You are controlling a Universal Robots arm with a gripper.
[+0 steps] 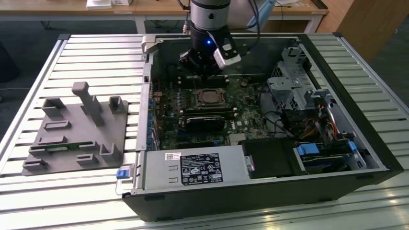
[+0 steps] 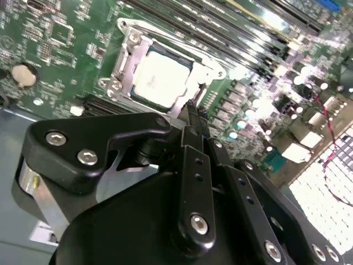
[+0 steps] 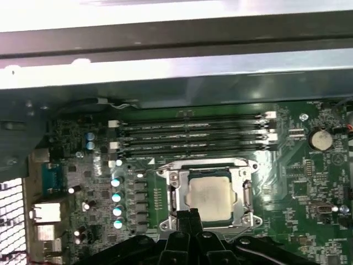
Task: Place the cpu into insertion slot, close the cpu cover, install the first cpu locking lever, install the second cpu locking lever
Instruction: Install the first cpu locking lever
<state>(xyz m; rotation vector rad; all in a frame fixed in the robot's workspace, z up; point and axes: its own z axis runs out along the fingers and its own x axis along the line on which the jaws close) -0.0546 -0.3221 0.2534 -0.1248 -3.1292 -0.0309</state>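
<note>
Where the arm (image 1: pixel 210 14) reaches down into the open computer case (image 1: pixel 357 158), its last link stands almost upright. Its wrist hangs over the green board (image 3: pixel 298 182), just past the insertion slot (image 3: pixel 209 172) on the slot's far side in the exterior view. The gripper (image 1: pixel 203 73) (image 2: pixel 192 113) (image 3: pixel 187 214) points down from there, and in both wrist views its tip ends right at the slot's edge. Its two slim black fingers (image 3: pixel 183 222) lie pressed together, with nothing seen between them. Whether they touch the slot's metal I cannot tell.

The cpu (image 1: pixel 210 97) (image 2: pixel 161 77) (image 3: pixel 208 194) lies flat inside the slot. Its pale metal top shows through the cut-out of the cpu cover (image 2: pixel 122 63) (image 3: pixel 245 193), which lies down flat around it. A thin bright locking lever (image 3: pixel 204 164) runs along the slot's side nearest the memory slots (image 3: pixel 193 132). I cannot tell whether it is latched.

A black graphics card (image 1: pixel 204 120) lies just beside the slot on its near side in the exterior view. Well apart from the slot, on that same side, the power supply (image 1: pixel 163 177) carries a dark label (image 1: pixel 199 168) with white print too small to read. The white markings on the board around the slot are also too fine to make out.
</note>
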